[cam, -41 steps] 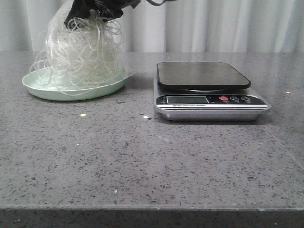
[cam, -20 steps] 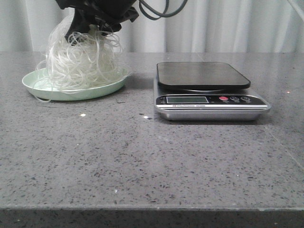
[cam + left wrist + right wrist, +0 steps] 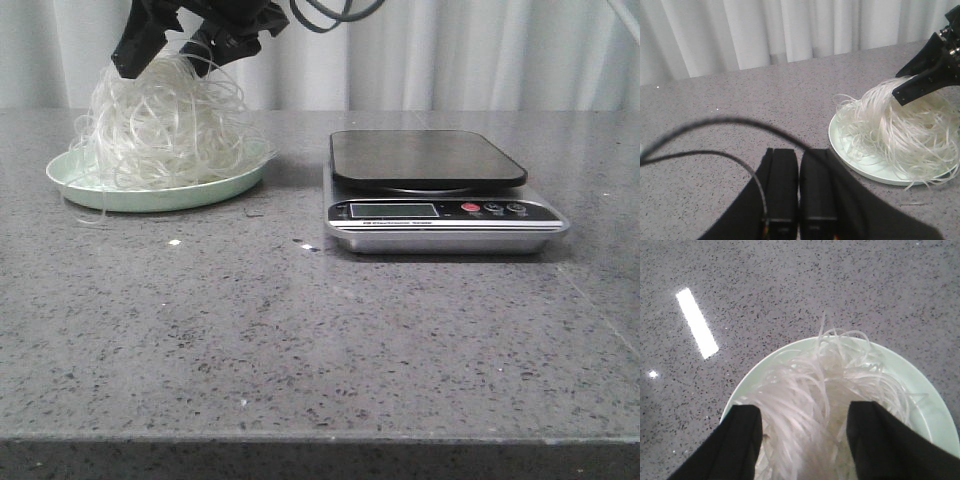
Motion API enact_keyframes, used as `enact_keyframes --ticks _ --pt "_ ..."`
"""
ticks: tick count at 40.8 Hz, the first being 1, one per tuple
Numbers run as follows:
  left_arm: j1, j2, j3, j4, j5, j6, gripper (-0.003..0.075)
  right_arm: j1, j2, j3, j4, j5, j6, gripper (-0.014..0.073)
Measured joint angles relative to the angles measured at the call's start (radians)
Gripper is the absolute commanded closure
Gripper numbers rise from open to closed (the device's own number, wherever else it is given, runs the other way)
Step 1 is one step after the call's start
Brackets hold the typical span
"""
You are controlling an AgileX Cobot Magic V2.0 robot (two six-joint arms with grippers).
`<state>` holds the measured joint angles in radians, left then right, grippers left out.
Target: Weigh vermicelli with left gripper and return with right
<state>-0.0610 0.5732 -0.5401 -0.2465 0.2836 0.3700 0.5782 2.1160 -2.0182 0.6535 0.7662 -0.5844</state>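
The vermicelli (image 3: 165, 125) is a fluffy white heap of curly strands lying on the pale green plate (image 3: 150, 197) at the far left of the table. Just above its top hangs my right gripper (image 3: 168, 55), open, with its black fingers spread to either side of the strands. The right wrist view shows that gripper (image 3: 804, 412) wide apart over the vermicelli (image 3: 810, 390) and the plate (image 3: 922, 385), holding nothing. My left gripper (image 3: 799, 155) is shut on nothing and stays low over bare table, off to the side of the plate (image 3: 860, 165). It is outside the front view.
A kitchen scale (image 3: 430, 160) with a dark weighing plate and a silver body stands right of the plate, nothing on it. Grey curtains hang behind the speckled grey table. A black cable (image 3: 715, 122) loops in front of the left wrist camera.
The right gripper lowered the vermicelli onto the plate, then opened and let it go. The heap has settled lower and wider.
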Motion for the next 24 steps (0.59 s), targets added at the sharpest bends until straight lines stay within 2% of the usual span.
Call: enact_keyframes --ticks 6,9,14,19,24 --pt "0.0 0.0 0.0 0.0 0.0 0.0 0.0583 -0.005 -0.044 0.0 0.0 0.0 0.0 0.011" --pt "0.0 0.0 0.0 0.0 0.0 0.0 0.0583 -0.017 -0.079 0.0 0.0 0.002 0.0 0.0142" --pt "0.0 0.0 0.0 0.0 0.0 0.0 0.0583 -0.058 -0.129 0.0 0.0 0.016 0.0 0.0258" --pt "0.0 0.0 0.0 0.0 0.0 0.0 0.0583 -0.131 -0.176 0.0 0.0 0.052 0.0 0.0436" --pt "0.0 0.0 0.0 0.0 0.0 0.0 0.0583 -0.208 -0.217 0.0 0.0 0.1 0.0 0.0442"
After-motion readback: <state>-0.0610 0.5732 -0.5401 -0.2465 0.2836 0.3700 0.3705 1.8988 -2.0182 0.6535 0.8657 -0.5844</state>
